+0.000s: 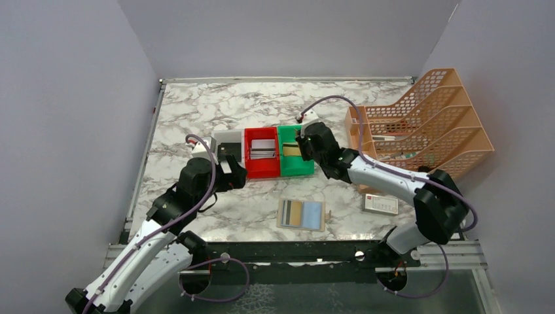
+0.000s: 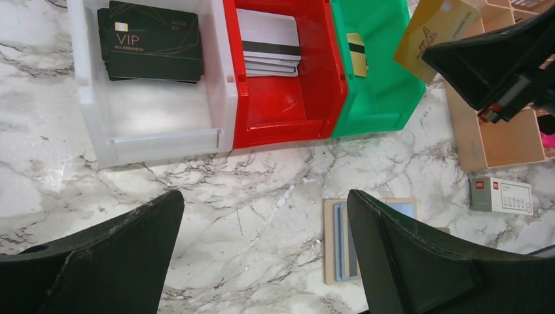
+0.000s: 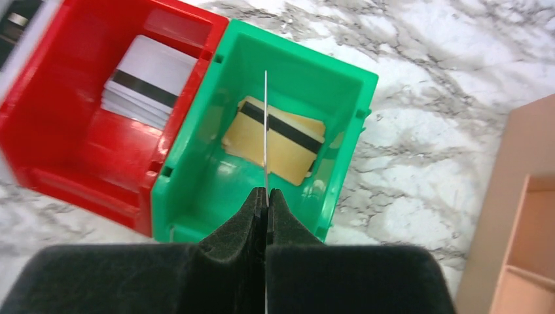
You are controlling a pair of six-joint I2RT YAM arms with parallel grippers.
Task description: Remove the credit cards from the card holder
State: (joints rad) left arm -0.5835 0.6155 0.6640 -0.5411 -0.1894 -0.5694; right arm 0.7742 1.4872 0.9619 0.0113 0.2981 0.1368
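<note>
Here my right end effector [image 3: 267,193] pinches a gold card [image 2: 435,29] over the green bin [image 3: 196,176], best released low and flat, my left end effector [image 2: 265,196] spread wide, the card holder [image 1: 301,214] open on the worktop [image 1: 196,111].

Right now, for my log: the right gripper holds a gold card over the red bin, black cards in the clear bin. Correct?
No: the right wrist view shows the right gripper holding the gold card over the green bin, not the red bin. The rest stands.
</note>
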